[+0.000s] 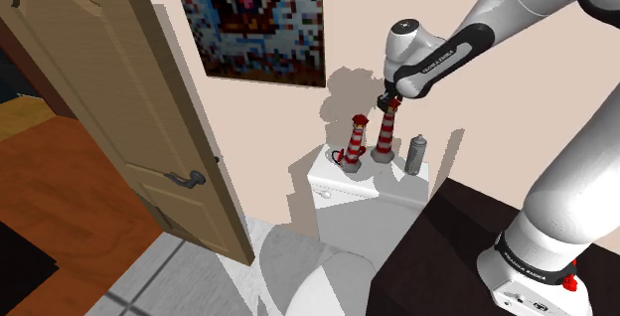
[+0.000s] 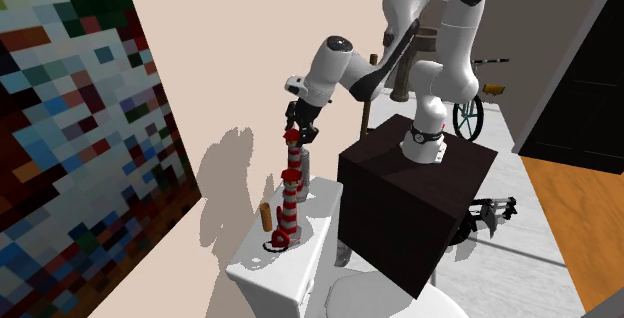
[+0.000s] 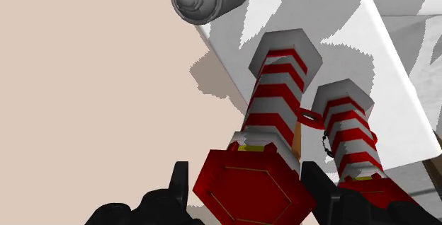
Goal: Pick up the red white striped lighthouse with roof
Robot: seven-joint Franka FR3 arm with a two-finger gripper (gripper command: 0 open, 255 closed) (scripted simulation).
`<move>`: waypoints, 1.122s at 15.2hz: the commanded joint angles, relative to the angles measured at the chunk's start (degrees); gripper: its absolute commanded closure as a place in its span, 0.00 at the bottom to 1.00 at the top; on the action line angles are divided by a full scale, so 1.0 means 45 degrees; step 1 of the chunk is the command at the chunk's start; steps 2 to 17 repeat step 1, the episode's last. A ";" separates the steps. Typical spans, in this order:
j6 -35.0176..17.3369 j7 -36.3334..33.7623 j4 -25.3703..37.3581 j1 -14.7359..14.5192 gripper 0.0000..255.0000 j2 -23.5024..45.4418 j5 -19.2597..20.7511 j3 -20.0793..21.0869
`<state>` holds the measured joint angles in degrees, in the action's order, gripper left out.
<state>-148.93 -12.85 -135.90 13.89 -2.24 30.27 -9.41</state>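
Two red and white striped lighthouses stand on a white toilet tank (image 1: 350,189). The taller lighthouse (image 1: 385,131) has a red hexagonal roof (image 3: 249,189) and a grey base. My gripper (image 1: 387,99) sits at its top, open, with a finger (image 3: 180,182) on either side of the roof and a thin gap showing. The second exterior view has the gripper (image 2: 297,124) over that same lighthouse (image 2: 293,153). The shorter lighthouse (image 1: 355,144) stands just beside it, toward the shoulder view's left, and appears beside the gripped one in the wrist view (image 3: 350,132).
A grey spray can (image 1: 416,153) stands on the tank on the taller lighthouse's other side, close to the wall. A small brown object (image 2: 266,215) lies near the shorter lighthouse. An open wooden door (image 1: 119,95) is at the shoulder view's left. The dark stand (image 2: 415,191) adjoins the toilet.
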 commanded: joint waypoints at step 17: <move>0.0112 0.0064 0.0041 -0.0017 1.00 -0.0075 -0.0067 0.0013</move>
